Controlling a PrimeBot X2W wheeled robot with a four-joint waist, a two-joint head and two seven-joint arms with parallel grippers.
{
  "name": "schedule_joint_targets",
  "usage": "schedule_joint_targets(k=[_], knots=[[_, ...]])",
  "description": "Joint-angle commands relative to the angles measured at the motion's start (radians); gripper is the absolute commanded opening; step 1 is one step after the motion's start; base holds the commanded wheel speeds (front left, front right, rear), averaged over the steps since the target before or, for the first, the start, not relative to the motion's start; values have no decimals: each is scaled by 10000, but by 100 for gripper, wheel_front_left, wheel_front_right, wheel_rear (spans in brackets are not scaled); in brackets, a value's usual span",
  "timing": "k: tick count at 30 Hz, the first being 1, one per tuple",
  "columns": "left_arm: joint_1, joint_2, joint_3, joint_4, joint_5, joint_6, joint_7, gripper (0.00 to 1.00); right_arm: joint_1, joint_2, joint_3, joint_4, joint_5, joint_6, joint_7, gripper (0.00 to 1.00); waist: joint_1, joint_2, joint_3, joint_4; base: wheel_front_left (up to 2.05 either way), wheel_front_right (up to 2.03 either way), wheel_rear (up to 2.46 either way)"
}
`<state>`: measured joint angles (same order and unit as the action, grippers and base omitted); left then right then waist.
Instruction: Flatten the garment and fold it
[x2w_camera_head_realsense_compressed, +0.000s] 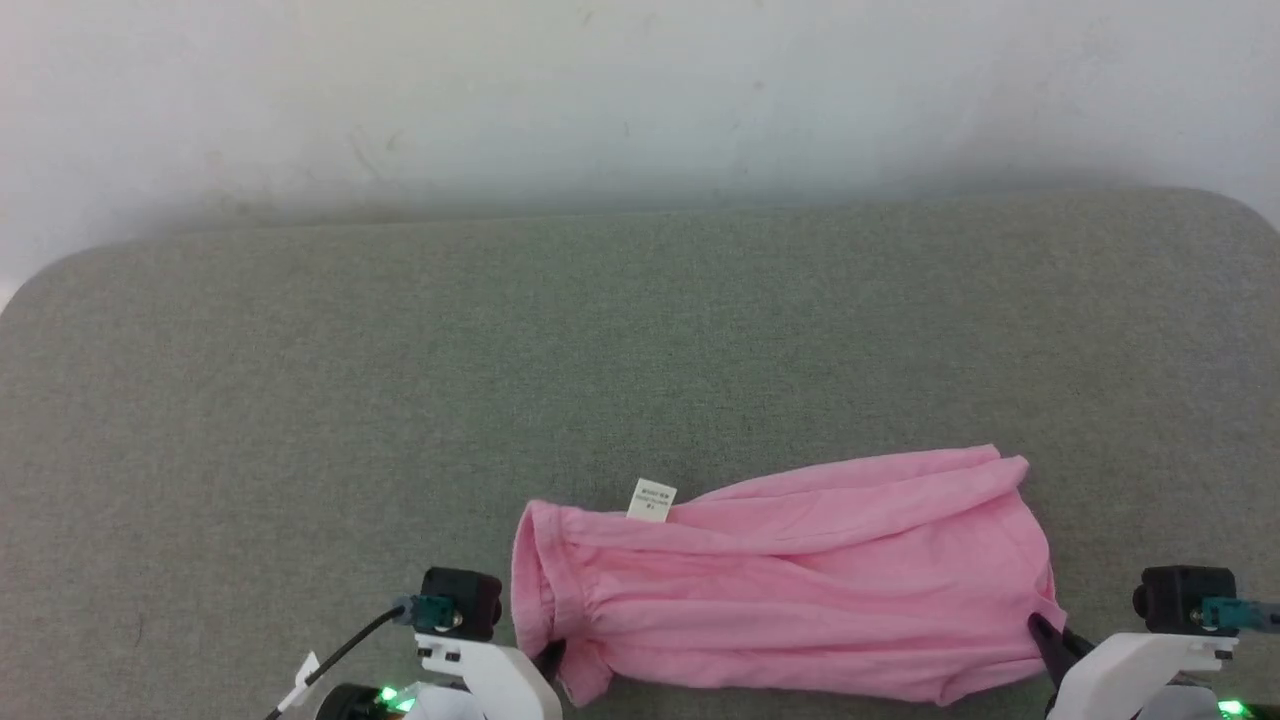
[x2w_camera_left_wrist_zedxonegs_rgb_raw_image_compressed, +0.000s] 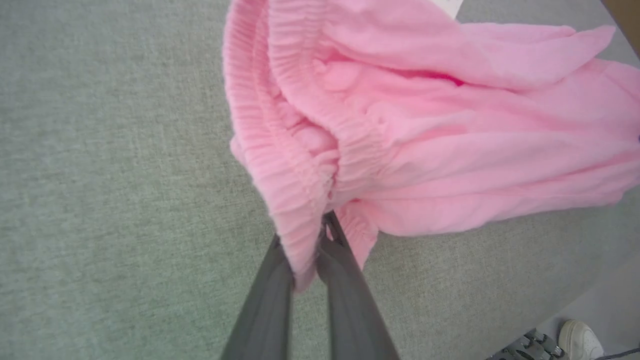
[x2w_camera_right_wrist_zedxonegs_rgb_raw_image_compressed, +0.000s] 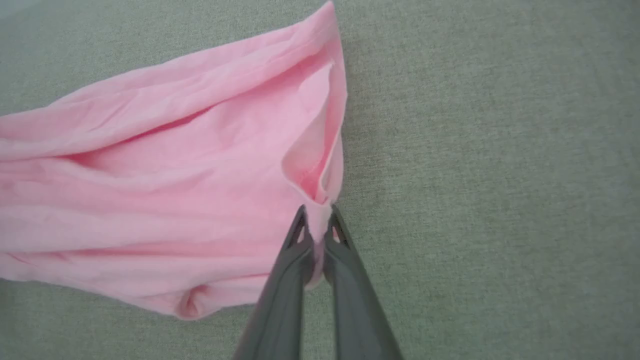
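Holding one end each, the two hands grip a soft, thin, light-pink garment (x2w_camera_head_realsense_compressed: 800, 590) that lies on the flat grey-green felt table (x2w_camera_head_realsense_compressed: 640, 330). The left hand (x2w_camera_head_realsense_compressed: 550, 657) is closed on the garment's bunched, stretchy-looking edge. In the left wrist view, that crinkly band hangs down between the two dark fingers (x2w_camera_left_wrist_zedxonegs_rgb_raw_image_compressed: 350, 280) of the left hand (x2w_camera_left_wrist_zedxonegs_rgb_raw_image_compressed: 305, 232), and the cloth goes up and away from the fingertips. The right hand (x2w_camera_head_realsense_compressed: 1042, 632) is closed on the other end. In the right wrist view, its hand (x2w_camera_right_wrist_zedxonegs_rgb_raw_image_compressed: 317, 210) pinches a corner of cloth, just below a little open fold. From there the pink cloth spreads out to the left side of the fingers.

The garment runs from one hand to the other, wrinkled and rumpled, not flat. A small white label (x2w_camera_head_realsense_compressed: 652, 499) sticks out of its far edge, past the left hand and a bit toward the right hand. Far past both hands, the table ends at a white wall (x2w_camera_head_realsense_compressed: 640, 90). In the left wrist view, a white shoe (x2w_camera_left_wrist_zedxonegs_rgb_raw_image_compressed: 580, 342) sits on the floor beyond the table's edge.
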<state>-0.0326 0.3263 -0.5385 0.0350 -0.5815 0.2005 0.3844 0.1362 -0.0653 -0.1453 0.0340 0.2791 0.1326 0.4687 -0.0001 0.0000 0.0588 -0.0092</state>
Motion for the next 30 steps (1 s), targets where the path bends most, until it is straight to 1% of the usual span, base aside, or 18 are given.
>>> schedule_joint_targets(k=[1, 5, 11, 12, 13, 14, 15, 19, 24, 28, 30], knots=[[109, 93, -15, 32, -68, 68, 65, 0, 26, 19, 49, 4, -78, -19, -88, 0, 1, 0, 62, -16, 0, 0, 0], [49, 179, -171, 284, -103, 98, 576, 0, -92, 24, 274, 535, -356, -19, -471, 0, 1, 0, 216, -7, 0, 0, 0], [-83, 180, -346, 559, -229, 68, 1123, 0, -416, -100, 391, 1361, -443, -19, -880, 1, 1, 0, 262, 81, 0, 0, 0], [-90, 190, -350, 581, -224, 81, 1136, 0, -462, -125, 411, 1433, -418, -19, -928, 34, 1, 0, 236, 94, 0, 0, 0], [-90, 199, -356, 602, -219, 89, 1139, 1, -506, -154, 395, 1474, -396, -19, -1008, 100, 1, 0, 199, 109, 0, 0, 0], [-88, 211, -364, 615, -205, 91, 1120, 41, -541, -188, 376, 1498, -368, -19, -1074, 100, 1, 0, 148, 132, 0, 0, 0], [-79, 217, -349, 604, -186, 107, 1049, 100, -560, -238, 393, 1494, -329, -19, -1119, 100, 1, 0, 86, 155, 0, 0, 0], [18, 234, -165, 319, -159, 162, 526, 100, -600, -506, 288, 1145, -254, -19, -1314, 100, 1, 0, -172, 233, 0, 0, 0], [191, 176, 394, -457, -275, 169, -689, 100, -573, -936, 237, 177, -299, -19, -1492, 100, 1, 0, -390, 388, 0, 0, 0], [264, 134, 916, -1012, -320, 10, -1984, 100, -476, -1283, 363, -500, -260, -19, -1514, 100, 1, 0, -436, 542, 0, 0, 0], [174, 206, 1148, -1120, 11, -110, -3005, 100, -451, -1389, 349, -690, -251, -19, -1503, 100, 1, 0, -424, 607, 0, 0, 0]])
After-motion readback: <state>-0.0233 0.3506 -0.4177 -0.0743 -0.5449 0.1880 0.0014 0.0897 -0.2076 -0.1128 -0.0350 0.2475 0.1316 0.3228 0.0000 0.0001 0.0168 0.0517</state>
